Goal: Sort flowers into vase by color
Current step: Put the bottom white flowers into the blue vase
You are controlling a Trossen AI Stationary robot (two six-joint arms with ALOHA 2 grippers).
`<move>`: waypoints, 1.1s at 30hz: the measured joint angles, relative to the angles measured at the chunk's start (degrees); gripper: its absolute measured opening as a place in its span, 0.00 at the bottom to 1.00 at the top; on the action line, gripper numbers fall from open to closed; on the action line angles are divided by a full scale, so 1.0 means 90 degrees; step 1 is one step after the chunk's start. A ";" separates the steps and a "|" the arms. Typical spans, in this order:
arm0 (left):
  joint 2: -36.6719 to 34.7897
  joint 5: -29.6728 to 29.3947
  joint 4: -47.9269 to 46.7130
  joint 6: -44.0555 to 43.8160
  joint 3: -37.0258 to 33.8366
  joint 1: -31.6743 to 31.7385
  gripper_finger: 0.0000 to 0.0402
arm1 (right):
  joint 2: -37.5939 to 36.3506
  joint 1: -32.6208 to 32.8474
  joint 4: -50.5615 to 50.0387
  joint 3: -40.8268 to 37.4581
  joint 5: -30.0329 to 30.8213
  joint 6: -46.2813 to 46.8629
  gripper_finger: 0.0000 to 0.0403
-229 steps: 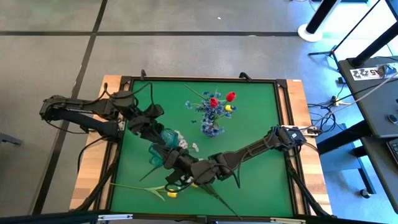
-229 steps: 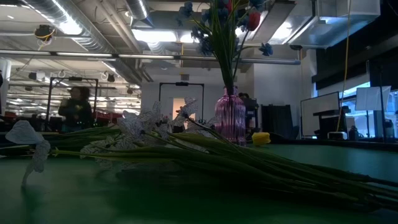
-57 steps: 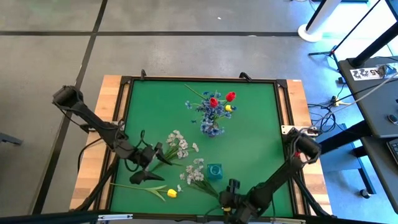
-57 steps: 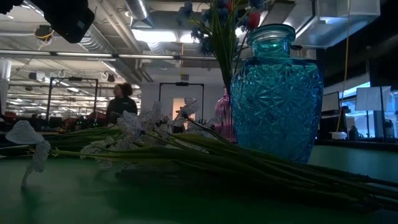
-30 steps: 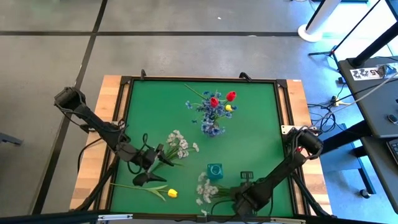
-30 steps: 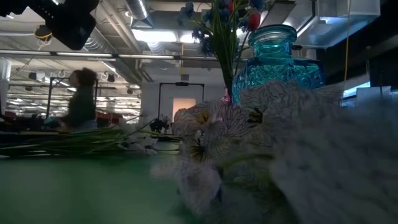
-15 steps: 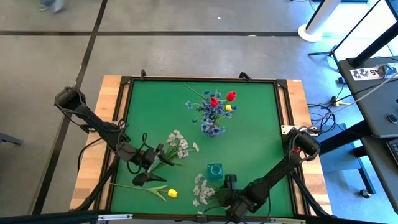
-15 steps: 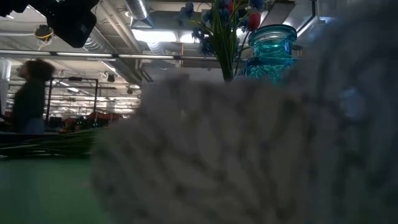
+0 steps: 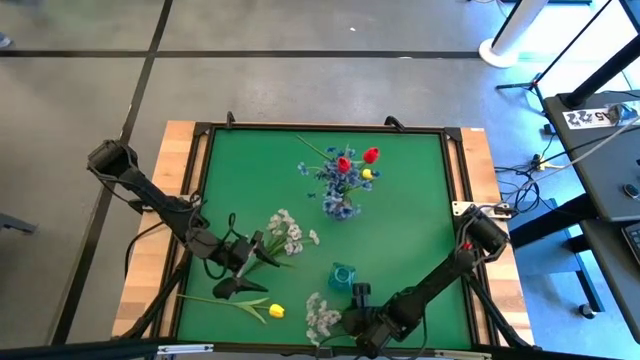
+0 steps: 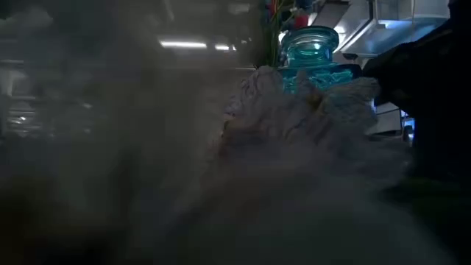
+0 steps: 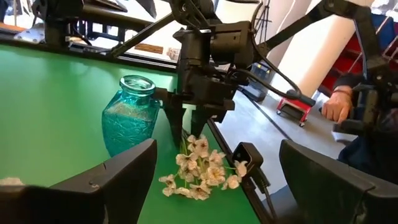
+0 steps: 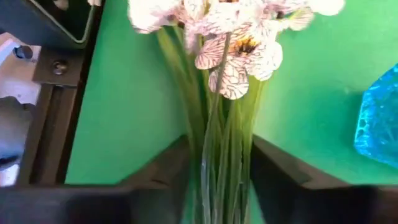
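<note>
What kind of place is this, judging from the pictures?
Probably a robotics lab or workshop: a framed green table on a bare concrete floor, and cabled equipment stands beside it.

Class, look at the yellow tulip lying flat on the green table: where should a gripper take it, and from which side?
By the thin stem, midway, from straight above, jaws across it: the yellow tulip lies flat, stem running sideways from the bulky bloom.

Green table mat [image 9: 420,200]; wooden table edge [image 9: 150,270]; person's hand [image 11: 339,106]; red tool [image 11: 297,107]
</note>
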 joint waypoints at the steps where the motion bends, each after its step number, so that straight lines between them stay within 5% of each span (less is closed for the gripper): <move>1: 0.0000 0.0002 0.0002 -0.0106 0.0000 0.0000 0.83 | 0.0002 -0.0006 -0.0002 0.0000 0.0034 -0.0017 0.31; 6: 0.0000 0.0002 0.0002 -0.0365 0.0000 0.0000 0.83 | -0.0085 -0.0132 -0.0126 -0.0032 0.1264 -0.0351 0.04; 9: 0.0000 0.0002 0.0001 -0.0363 0.0000 0.0000 0.83 | -0.0441 -0.0294 0.0204 -0.0027 0.1795 -0.0576 0.08; 13: 0.0000 0.0002 0.0000 -0.0365 0.0000 0.0000 0.83 | -0.0897 -0.0531 0.1349 -0.0021 0.1391 -0.1281 0.10; 24: -0.0002 0.0017 -0.0271 -0.0381 0.0002 -0.0010 0.83 | -0.2005 -0.0493 0.5307 -0.0073 0.1351 -0.4913 0.05; 33: -0.0002 -0.0321 -0.1245 -0.1309 0.0002 -0.0010 0.83 | -0.2011 -0.0625 0.9807 -0.1718 0.1304 -0.7075 0.03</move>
